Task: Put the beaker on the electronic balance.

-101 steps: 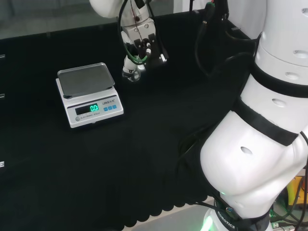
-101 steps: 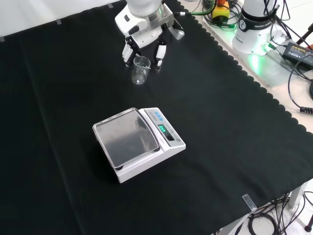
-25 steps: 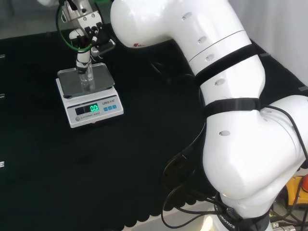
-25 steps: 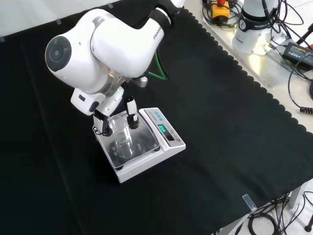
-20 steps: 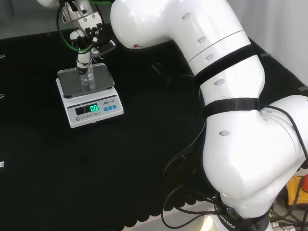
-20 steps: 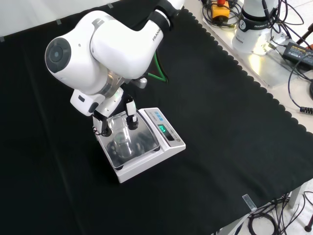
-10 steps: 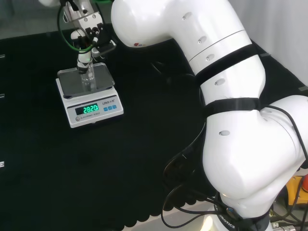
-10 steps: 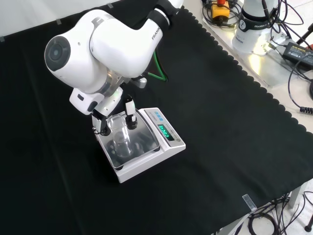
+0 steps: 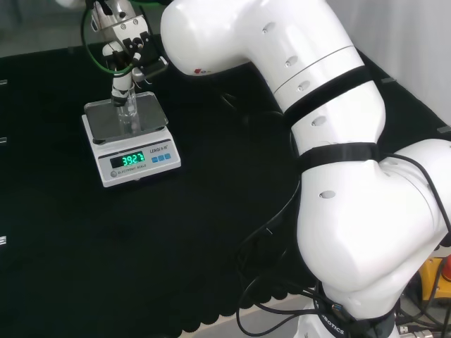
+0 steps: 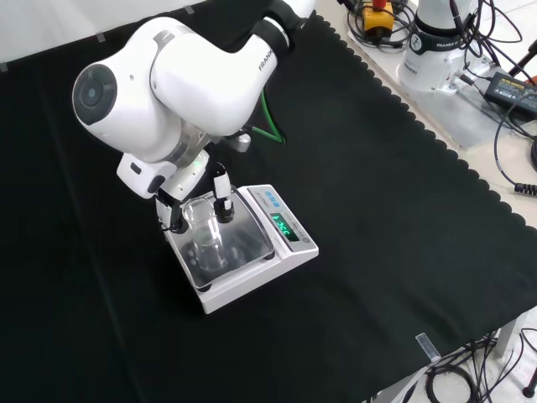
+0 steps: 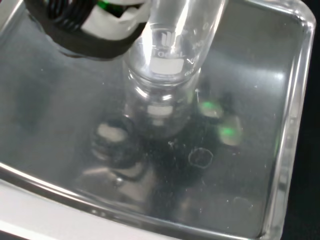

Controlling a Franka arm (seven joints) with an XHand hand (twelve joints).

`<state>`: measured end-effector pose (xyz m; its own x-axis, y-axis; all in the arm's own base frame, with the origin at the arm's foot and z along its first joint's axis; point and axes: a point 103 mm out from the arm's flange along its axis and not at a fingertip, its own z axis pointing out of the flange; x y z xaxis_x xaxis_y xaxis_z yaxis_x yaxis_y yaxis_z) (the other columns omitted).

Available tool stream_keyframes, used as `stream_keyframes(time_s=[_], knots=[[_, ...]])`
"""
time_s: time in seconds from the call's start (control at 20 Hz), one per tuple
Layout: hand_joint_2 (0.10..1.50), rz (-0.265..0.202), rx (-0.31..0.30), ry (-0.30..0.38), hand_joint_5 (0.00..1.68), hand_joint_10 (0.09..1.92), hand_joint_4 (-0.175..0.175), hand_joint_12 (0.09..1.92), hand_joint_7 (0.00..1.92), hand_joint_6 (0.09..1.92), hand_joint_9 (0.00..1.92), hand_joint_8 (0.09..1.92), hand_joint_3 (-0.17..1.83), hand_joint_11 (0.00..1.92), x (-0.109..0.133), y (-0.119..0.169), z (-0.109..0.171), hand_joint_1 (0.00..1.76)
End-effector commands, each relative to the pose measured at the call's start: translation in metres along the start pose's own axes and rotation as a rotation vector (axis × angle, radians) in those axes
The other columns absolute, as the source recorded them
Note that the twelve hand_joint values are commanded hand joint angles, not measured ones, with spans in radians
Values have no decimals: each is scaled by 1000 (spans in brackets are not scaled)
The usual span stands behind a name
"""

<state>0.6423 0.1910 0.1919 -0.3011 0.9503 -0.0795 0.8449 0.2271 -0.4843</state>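
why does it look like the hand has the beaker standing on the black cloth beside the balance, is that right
Not quite: the beaker stands on the pan of the balance, not on the cloth beside it, as the front view shows. The hand does have it, fingers on either side of its rim.

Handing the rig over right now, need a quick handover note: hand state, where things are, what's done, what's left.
Hand: the black and white hand is over the pan with its fingers on either side of the clear glass beaker; contact can't be confirmed from these views.
Things: the beaker stands upright on the steel pan of the white electronic balance, base on the pan in the wrist view. The balance sits on the black cloth, display lit.
Done: beaker is on the balance.
Left: open the fingers if needed, lift the hand straight up clear of the beaker, retract the arm.
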Motion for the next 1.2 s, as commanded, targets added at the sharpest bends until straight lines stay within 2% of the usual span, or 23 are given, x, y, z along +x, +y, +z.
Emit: stream_keyframes(time_s=[0.05,0.25,0.9,1.05,1.2], knots=[[1014,9,12,-7,718,319,-172,540,935,923,1454,900,-105,1604,0,0,2,994],[1043,13,10,-4,715,296,-174,561,931,915,1460,894,-170,1593,0,2,4,993],[1023,21,15,-6,642,278,-165,573,891,921,1424,894,-175,1556,3,3,3,932],[998,17,18,4,493,299,-152,633,828,949,1355,925,-175,1488,3,3,2,872],[961,21,16,12,367,391,-138,746,731,888,1225,962,-175,1363,1,2,2,768]])
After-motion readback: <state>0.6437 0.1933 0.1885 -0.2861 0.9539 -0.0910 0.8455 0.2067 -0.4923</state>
